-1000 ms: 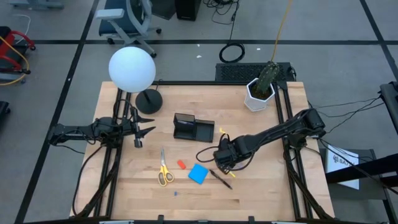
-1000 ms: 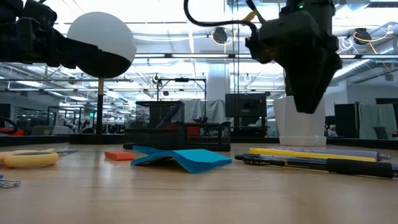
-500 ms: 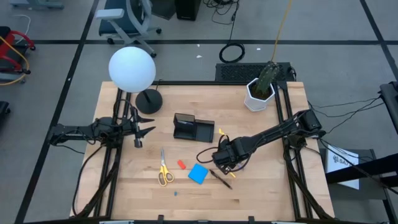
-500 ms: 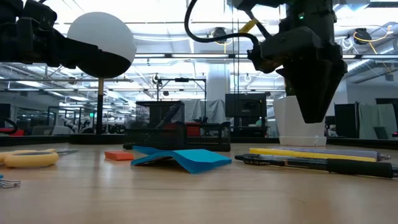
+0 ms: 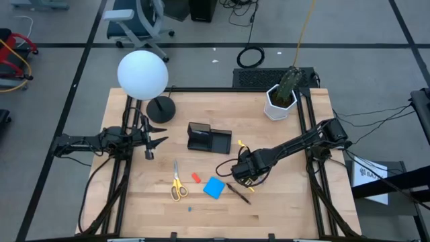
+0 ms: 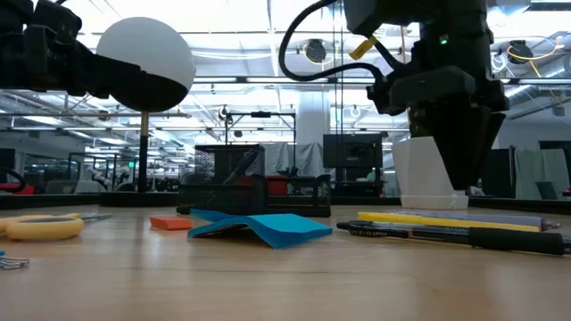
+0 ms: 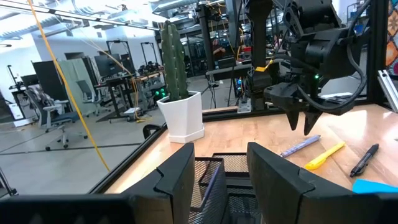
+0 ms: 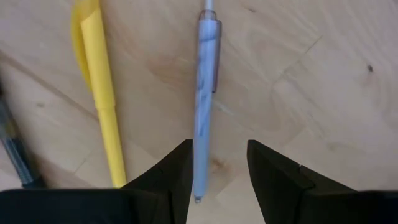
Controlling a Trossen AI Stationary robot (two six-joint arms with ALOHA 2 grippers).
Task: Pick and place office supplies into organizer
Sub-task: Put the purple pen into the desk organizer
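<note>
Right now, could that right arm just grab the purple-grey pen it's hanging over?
Probably yes. The right gripper hangs directly above the purple-grey pen with its fingers open astride it. The yellow pen lies beside it but apart, and nothing covers the pen, so a straight drop looks clear.

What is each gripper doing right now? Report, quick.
Left gripper: open, empty, waiting near the organizer.
Right gripper: open, empty, over the purple-grey pen, beside the yellow pen.

Wooden table (image 5: 134,202), scissors (image 5: 177,183), blue pad (image 5: 214,187), pens (image 5: 240,193), organizer (image 5: 208,138)
</note>
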